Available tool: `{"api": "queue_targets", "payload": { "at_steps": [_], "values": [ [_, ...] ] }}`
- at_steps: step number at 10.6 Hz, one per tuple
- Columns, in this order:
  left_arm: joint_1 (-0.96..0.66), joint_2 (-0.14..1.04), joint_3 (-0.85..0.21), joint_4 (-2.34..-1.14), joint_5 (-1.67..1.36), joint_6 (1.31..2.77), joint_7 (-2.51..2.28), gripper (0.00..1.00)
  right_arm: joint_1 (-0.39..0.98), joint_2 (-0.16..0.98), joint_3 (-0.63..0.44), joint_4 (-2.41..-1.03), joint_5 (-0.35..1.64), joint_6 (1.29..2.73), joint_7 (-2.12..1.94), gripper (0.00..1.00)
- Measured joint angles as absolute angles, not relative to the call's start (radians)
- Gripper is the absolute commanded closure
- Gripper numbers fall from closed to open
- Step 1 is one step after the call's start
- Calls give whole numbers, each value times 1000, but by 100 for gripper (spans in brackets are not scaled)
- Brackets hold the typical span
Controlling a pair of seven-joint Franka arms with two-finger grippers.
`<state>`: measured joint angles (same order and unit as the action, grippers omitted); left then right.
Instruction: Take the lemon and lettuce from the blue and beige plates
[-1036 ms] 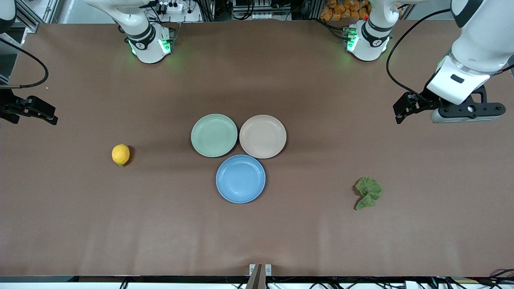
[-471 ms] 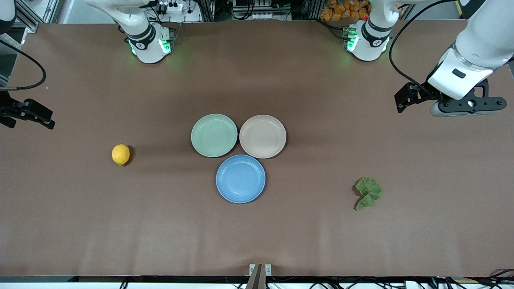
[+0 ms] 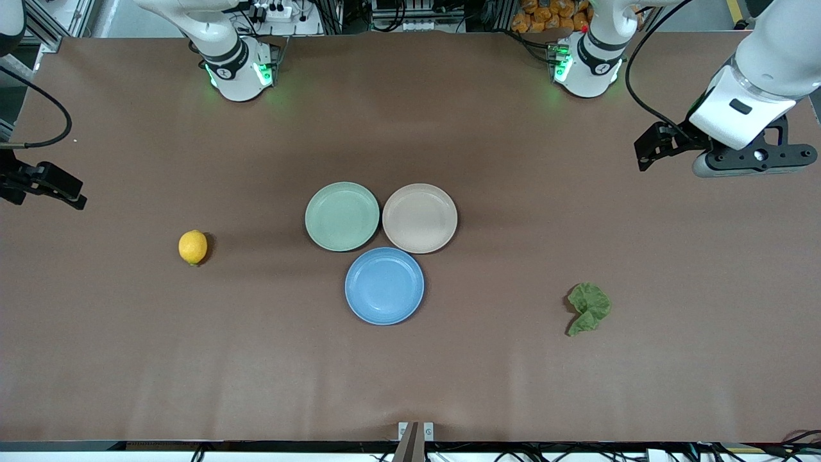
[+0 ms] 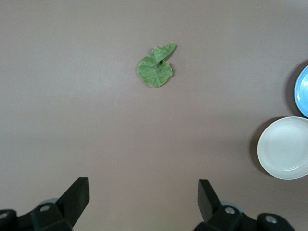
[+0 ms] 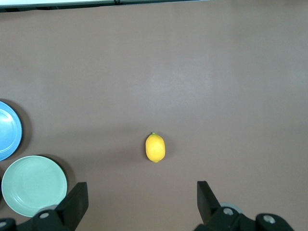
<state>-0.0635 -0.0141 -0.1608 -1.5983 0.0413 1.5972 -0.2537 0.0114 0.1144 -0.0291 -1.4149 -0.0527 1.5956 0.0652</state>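
The yellow lemon (image 3: 193,247) lies on the bare table toward the right arm's end, also in the right wrist view (image 5: 155,147). The green lettuce leaf (image 3: 589,308) lies on the table toward the left arm's end, also in the left wrist view (image 4: 155,70). The blue plate (image 3: 384,285) and the beige plate (image 3: 419,218) are empty in the middle. My left gripper (image 3: 646,153) is open and empty, high over the table's left-arm end (image 4: 143,202). My right gripper (image 3: 70,192) is open and empty over the right-arm end (image 5: 142,202).
An empty green plate (image 3: 342,216) touches the beige plate and sits beside the blue one; it also shows in the right wrist view (image 5: 33,185). The beige plate (image 4: 284,148) and the blue plate's rim (image 4: 303,91) show in the left wrist view. Both arm bases stand along the table's back edge.
My left gripper has drawn back toward its base and the table's end. My right gripper has barely moved. Lemon, lettuce and plates have not moved.
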Motion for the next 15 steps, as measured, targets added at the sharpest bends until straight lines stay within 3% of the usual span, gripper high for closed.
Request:
{"api": "queue_targets", "payload": {
  "at_steps": [15],
  "values": [
    [-62, -22, -160, -1591, 10, 1598, -241, 0, 12, 116, -29, -1415, -47, 1598, 65, 0]
  ]
}}
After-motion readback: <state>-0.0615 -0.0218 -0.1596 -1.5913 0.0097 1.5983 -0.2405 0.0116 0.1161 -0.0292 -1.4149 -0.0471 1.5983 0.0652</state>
